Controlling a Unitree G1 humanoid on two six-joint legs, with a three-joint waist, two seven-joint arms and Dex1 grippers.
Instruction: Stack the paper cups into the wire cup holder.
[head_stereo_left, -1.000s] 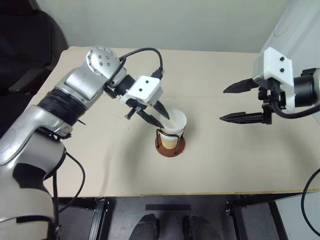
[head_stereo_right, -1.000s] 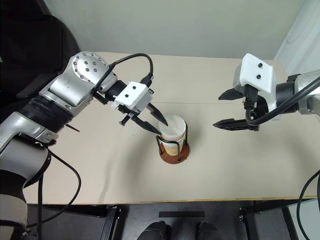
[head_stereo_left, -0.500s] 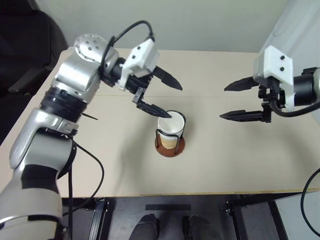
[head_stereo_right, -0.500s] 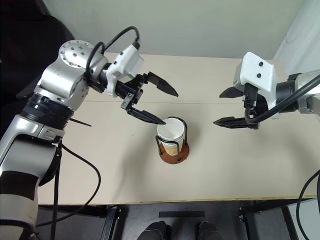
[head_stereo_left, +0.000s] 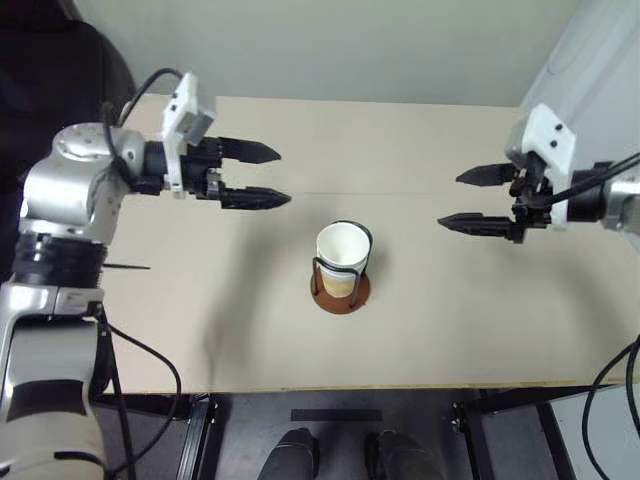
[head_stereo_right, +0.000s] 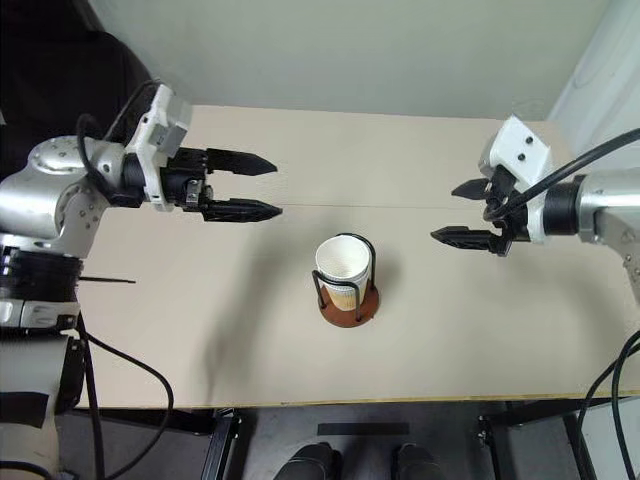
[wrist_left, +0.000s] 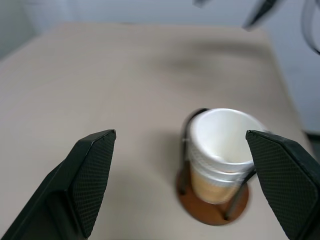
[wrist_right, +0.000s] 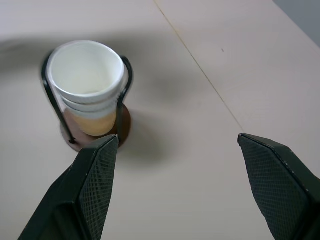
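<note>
i am holding my left fingers (head_stereo_left: 262, 176) spread wide and empty up and to the left of the wire cup holder (head_stereo_left: 340, 274), my right fingers (head_stereo_left: 470, 198) likewise parted and empty on its other side, while the paper cups (wrist_right: 88, 85) are sitting nested inside it mid-surface (head_stereo_left: 450, 320). judging the stacking done, i am keeping both arms high and clear of the rim. how many cups are nested is staying hard to count.

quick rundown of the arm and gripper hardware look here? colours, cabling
Left arm: silver metal shells, black ribbed joint section, a round silver joint cap with small holes. Both wrists carry a white boxy housing with small dark dots. The left gripper and right gripper each have two long, pointed black fingers with fine cross-hatch texture. Loose black cables loop from each wrist along the arm.
</note>
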